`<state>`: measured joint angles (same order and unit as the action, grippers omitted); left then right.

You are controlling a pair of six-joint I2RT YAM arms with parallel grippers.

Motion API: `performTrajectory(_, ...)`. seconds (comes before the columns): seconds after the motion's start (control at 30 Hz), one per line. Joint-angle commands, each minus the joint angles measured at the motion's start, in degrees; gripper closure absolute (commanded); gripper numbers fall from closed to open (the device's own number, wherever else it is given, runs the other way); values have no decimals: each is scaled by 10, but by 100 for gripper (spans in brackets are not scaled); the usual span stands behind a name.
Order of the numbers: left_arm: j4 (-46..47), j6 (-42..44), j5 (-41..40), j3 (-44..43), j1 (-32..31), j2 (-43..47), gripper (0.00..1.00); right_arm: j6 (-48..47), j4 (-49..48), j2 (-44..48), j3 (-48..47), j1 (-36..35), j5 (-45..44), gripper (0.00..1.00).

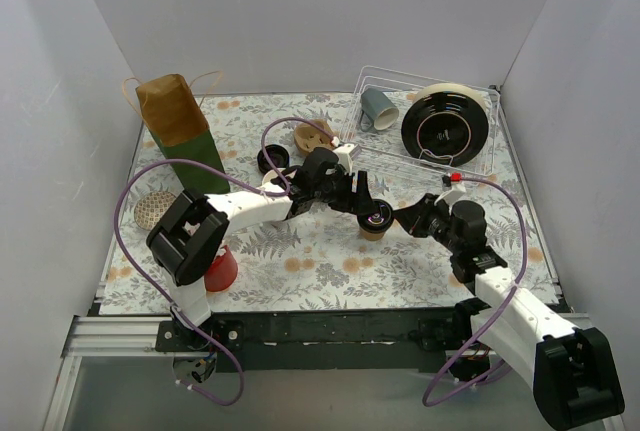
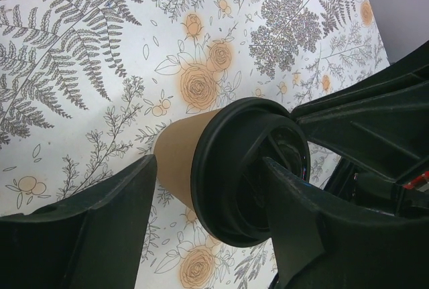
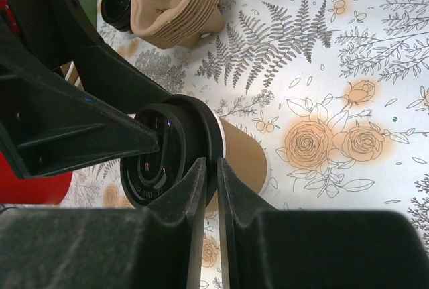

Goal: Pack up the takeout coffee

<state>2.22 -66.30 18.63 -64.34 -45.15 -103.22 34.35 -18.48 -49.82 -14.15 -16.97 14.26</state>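
Note:
A tan kraft coffee cup point(image 1: 374, 232) with a black lid point(image 1: 378, 216) stands on the floral mat at table centre. My left gripper point(image 1: 362, 199) is open. In the left wrist view its fingers point(image 2: 94, 235) straddle the cup point(image 2: 175, 158); the right one lies over the lid point(image 2: 231, 168) and the left one stands apart from the cup's side. My right gripper point(image 1: 402, 219) is shut, with its tips point(image 3: 212, 163) against the lid's rim point(image 3: 201, 135), beside the cup wall point(image 3: 242, 156). A second open cup point(image 1: 274, 184) is partly hidden by the left arm.
A brown and green paper bag point(image 1: 180, 131) stands at the back left. Loose black lids point(image 1: 272, 159) and stacked pulp carriers point(image 1: 312, 136) lie behind the arm. A clear rack point(image 1: 475, 161) holds a grey mug point(image 1: 378, 108) and a black plate point(image 1: 448, 123). A red cup point(image 1: 221, 270) stands front left.

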Motion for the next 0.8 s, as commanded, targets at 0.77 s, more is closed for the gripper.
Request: performTrajectory(0.77,-140,5,-88,28,-8,14,28,-33,178,-1,-95,-4,11,63)
